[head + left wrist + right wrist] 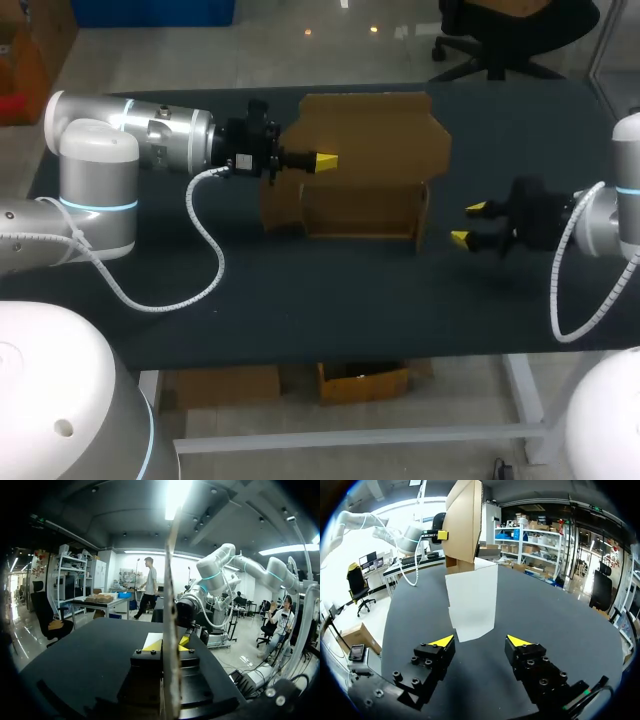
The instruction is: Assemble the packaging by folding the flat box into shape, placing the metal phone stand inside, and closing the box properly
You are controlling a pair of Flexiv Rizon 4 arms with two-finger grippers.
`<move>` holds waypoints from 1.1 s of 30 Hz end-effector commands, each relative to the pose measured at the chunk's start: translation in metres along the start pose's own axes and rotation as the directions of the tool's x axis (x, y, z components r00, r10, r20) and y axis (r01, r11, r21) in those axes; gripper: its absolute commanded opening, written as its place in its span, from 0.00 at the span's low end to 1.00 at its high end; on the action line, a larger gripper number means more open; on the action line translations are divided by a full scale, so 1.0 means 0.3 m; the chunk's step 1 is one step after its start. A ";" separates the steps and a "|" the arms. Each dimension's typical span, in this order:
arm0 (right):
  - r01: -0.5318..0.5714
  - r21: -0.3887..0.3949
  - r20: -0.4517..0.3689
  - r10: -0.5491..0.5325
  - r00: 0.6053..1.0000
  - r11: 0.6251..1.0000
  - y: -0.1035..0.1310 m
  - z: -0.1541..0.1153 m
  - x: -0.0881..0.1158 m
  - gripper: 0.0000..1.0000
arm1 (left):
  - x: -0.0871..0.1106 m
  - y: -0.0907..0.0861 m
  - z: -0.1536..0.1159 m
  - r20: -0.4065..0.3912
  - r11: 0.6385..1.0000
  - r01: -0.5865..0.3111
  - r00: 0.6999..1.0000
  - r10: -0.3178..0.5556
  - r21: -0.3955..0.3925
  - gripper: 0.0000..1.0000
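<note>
Folding stage, this. The box sits in the upper middle of the head view, only half shaped: a broad panel stands up well above the tabletop, and a low front wall and side walls stand up below it. The left gripper comes in from the left of the frame and is clamped on a panel at the box's left end. In its own wrist view the card runs edge-on right between the two yellow tips. The right gripper sits at centre right, just off the box's right wall, fingers spread apart and empty, pointing at the box.

My read: the walls want locking before anything goes inside. The next move looks like the right gripper's, closing in on that right side and folding or tucking it while the left one steadies the card. It's thin card, so a crooked push could buckle it or skid the box.

Count: one box, two grippers, one of them busy. Phone stand: none that I can see in any view, so placing and closing are not begun.
</note>
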State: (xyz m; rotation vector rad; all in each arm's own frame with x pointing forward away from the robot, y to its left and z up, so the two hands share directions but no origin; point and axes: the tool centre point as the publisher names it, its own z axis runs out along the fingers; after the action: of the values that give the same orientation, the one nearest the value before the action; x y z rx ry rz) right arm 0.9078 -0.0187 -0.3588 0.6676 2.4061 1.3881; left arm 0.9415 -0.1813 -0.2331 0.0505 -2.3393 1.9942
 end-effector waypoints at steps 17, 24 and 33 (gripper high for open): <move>0.000 0.000 -0.031 0.000 1.000 1.000 0.002 0.007 -0.003 0.48 | -0.002 0.013 0.006 -0.001 1.000 0.000 1.000 0.000 0.002 0.00; 0.086 0.040 -0.079 -0.083 0.993 0.995 0.037 0.039 0.020 0.49 | -0.002 0.013 0.006 -0.001 1.000 0.000 1.000 0.000 0.002 0.00; 0.168 0.067 -0.108 -0.160 0.981 0.983 0.054 0.055 0.019 0.49 | -0.002 0.013 0.006 -0.001 1.000 0.000 1.000 0.000 0.002 0.00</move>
State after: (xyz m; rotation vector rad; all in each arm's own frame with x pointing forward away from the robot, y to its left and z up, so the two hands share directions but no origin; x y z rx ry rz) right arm 0.9130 0.0004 -0.3543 0.4165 2.5344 1.3084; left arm 0.9415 -0.1813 -0.2331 0.0505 -2.3393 1.9942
